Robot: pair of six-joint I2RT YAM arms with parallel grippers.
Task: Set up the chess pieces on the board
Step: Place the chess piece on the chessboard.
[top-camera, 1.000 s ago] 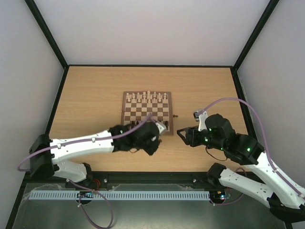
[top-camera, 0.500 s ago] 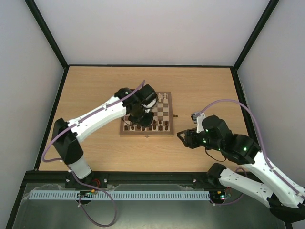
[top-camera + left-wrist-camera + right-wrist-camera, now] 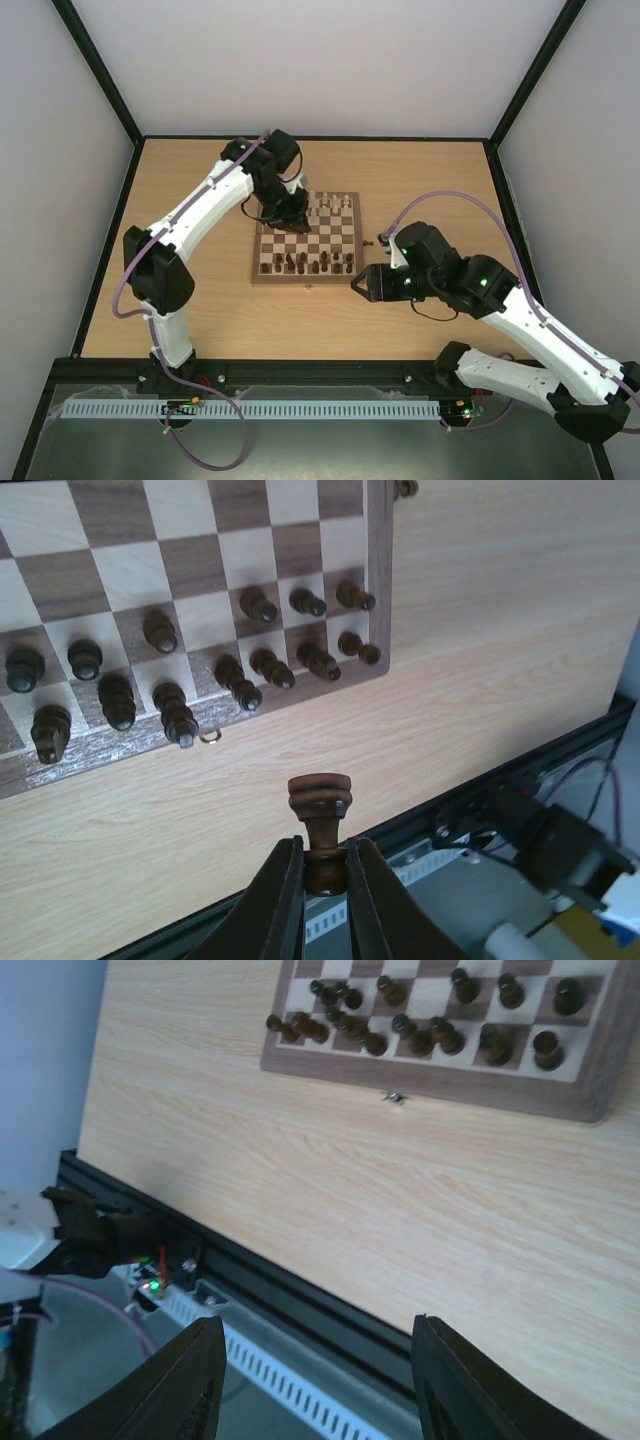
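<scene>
The board (image 3: pixel 322 236) lies mid-table. Dark brown chess pieces (image 3: pixel 305 263) stand in its two near rows, also seen in the left wrist view (image 3: pixel 160 630) and the right wrist view (image 3: pixel 445 1035). Pale cream chessmen (image 3: pixel 325 205) fill the far rows. My left gripper (image 3: pixel 283 212) hovers over the board's far left corner, shut on one dark brown piece (image 3: pixel 320 798) held by its head. My right gripper (image 3: pixel 360 283) is open and empty beside the board's near right corner, above the table.
One small dark piece (image 3: pixel 405 488) lies off the board by its right edge. A small metal latch (image 3: pixel 208 736) sticks out of the board's near frame. The black table rail (image 3: pixel 300 1295) runs along the front; black frame posts stand at the corners.
My left arm has swung from the board's near edge up to its far left corner. My right gripper has moved left, closer to the board's near right corner.
</scene>
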